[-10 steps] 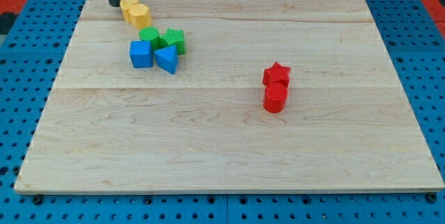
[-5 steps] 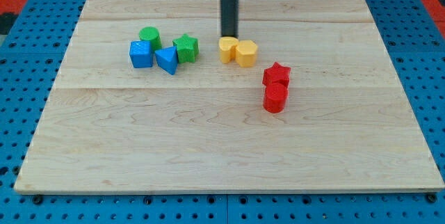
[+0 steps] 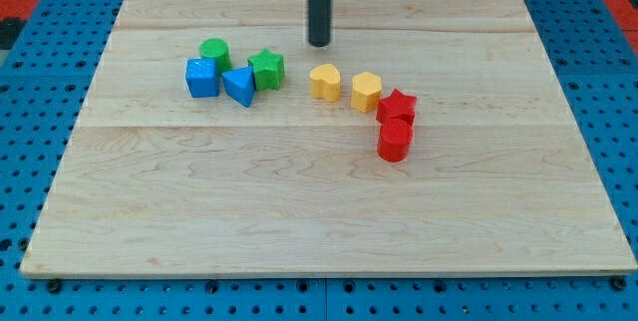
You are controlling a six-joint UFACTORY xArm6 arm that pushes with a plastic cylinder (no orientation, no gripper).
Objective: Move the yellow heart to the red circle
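Tip stands above yellow heart, apart; no hand shows; yellow block touches red star; red circle below it.

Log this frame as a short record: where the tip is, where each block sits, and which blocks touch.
tip: my tip rests on the board, toward the view's top of the yellow blocks, touching neither
yellow pair: yellow heart and second yellow block, apart from each other
red pair: red star touching red circle below it
contact: second yellow block sits against the red star
left cluster: green circle, green star, blue cube, blue triangle
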